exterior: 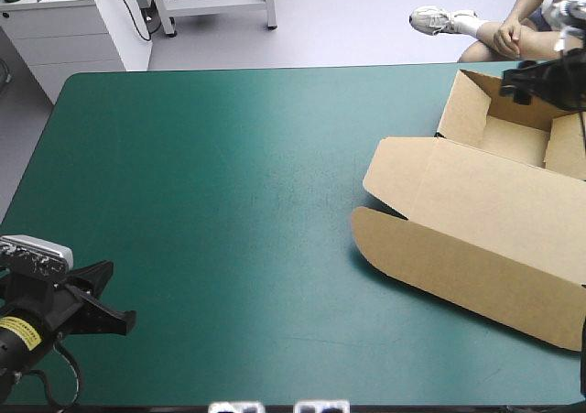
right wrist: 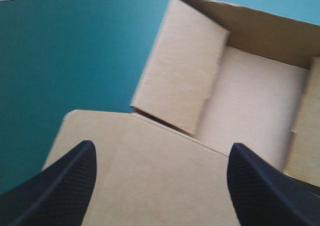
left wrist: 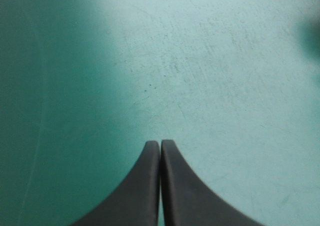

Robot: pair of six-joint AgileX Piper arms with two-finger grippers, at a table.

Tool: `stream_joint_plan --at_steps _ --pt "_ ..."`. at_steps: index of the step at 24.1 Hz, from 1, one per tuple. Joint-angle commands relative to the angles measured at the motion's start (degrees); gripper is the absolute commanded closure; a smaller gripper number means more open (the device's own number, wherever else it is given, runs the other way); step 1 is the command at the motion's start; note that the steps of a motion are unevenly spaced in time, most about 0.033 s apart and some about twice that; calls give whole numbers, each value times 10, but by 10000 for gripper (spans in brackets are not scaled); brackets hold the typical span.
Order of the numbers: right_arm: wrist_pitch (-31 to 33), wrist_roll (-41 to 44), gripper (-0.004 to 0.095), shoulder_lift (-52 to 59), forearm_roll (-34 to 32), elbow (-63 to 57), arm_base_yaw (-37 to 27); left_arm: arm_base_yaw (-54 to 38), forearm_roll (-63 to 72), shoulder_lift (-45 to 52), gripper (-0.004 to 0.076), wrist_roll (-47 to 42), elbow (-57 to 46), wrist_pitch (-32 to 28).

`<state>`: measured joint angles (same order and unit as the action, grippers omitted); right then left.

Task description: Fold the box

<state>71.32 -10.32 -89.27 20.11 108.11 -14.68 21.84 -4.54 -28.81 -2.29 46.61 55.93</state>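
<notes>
Box: brown board box (exterior: 494, 202) (right wrist: 210, 136) on the right side of the table, well over toward the far right corner, running out past the right edge of the high view.
Tray: the tray (exterior: 513, 140) (right wrist: 250, 100) is the far part of the box, open on top, with its far and left walls raised.
Lid: the lid (exterior: 467, 248) (right wrist: 145, 186) is open, raised off the cover, reaching from the tray toward the near left, with rounded corners at its left end.
Right gripper: the right gripper (exterior: 522, 81) (right wrist: 162, 147) is above the far right part of the box; its black fingers stand wide apart with nothing between them, and under them are the lid and the tray.
Left gripper: the left gripper (exterior: 128, 320) (left wrist: 160, 143) is at the near left corner of the table, well apart from the box; its fingers are pressed together into one point over bare cover.
Table cover: teal-green cover (exterior: 229, 202) (left wrist: 210, 60), bare across the left and middle.
</notes>
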Motion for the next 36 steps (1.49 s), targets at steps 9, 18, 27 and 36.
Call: stream_joint_plan --at_steps 9,18,27,36 --pt "-7 -12 928 233 -108 -145 264 1 0 0 732 -40 12 -26" --pt "-303 25 928 589 -126 -564 264 1 1 169 732 -55 -59 -45" --pt "-342 68 928 728 -172 -748 264 1 8 270 732 -55 -126 -38" --pt "-340 112 928 816 -180 -831 264 1 22 303 732 -55 -160 -22"
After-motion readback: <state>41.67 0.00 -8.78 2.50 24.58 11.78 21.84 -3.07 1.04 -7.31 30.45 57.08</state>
